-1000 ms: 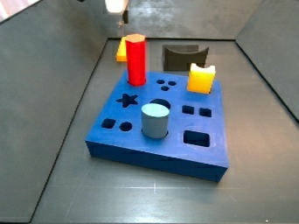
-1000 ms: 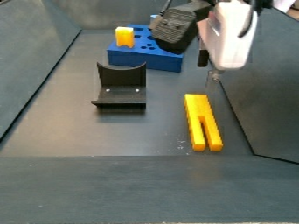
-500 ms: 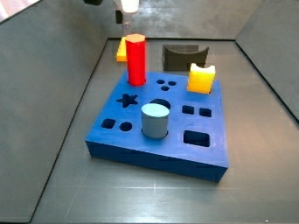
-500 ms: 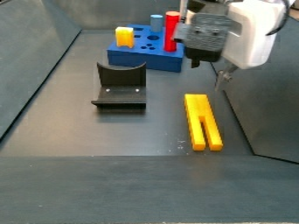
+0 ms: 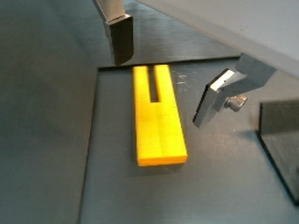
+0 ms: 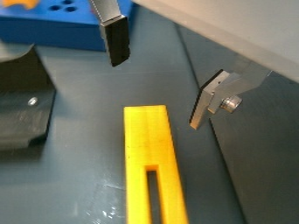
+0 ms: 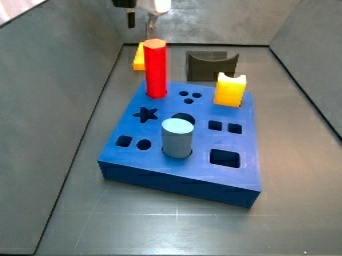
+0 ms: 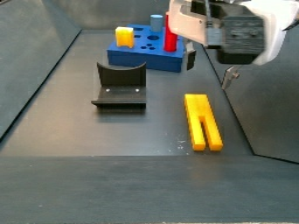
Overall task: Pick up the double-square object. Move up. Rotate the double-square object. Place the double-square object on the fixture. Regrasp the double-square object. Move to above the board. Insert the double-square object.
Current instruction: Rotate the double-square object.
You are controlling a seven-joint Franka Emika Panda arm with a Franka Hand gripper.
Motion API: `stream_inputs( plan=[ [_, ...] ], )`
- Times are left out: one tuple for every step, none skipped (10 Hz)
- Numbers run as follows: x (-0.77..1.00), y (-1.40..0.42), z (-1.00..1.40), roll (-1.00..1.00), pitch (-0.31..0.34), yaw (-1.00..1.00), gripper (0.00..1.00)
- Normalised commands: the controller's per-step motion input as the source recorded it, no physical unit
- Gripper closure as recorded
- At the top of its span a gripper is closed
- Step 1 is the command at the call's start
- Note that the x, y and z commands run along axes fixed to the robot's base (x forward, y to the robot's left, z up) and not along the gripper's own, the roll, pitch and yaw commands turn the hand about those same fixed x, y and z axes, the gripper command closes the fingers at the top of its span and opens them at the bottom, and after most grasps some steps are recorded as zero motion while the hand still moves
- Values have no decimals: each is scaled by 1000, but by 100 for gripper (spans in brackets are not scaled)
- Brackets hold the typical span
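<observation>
None of the seven steps looks done. The yellow bar [image 8: 204,121] lies flat on the dark floor, right of the fixture [image 8: 119,86] and nearer than the blue board [image 8: 149,54]. The gripper [image 5: 163,66] hangs above it, fingers spread wide with nothing between them. Picking up comes first; everything else follows.

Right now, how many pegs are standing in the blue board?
3: a red hexagonal peg at the back, a yellow notched peg beside it, a grey round peg nearer front. The gripper hovers elsewhere, open.
</observation>
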Motion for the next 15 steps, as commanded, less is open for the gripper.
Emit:
stream_inputs(
  plan=[
    [33,8,-34,8,-16,1000,0],
    [33,8,-34,8,-17,1000,0],
    [33,8,-34,9,-19,1000,0],
    [33,8,-34,10,-21,1000,0],
    [33,8,-34,11,-24,1000,0],
    [33,8,-34,13,-27,1000,0],
    [33,8,-34,15,-32,1000,0],
    [33,8,-34,17,-35,1000,0],
    [33,8,-34,22,-45,1000,0],
    [33,8,-34,26,-54,964,0],
    [31,7,-35,26,-53,614,0],
    [30,7,-36,26,-53,466,0],
    [29,7,-36,25,-52,260,0],
    [0,0,-1000,0,0,0,0],
    [8,3,-1000,4,-10,-59,0]
  ],
)
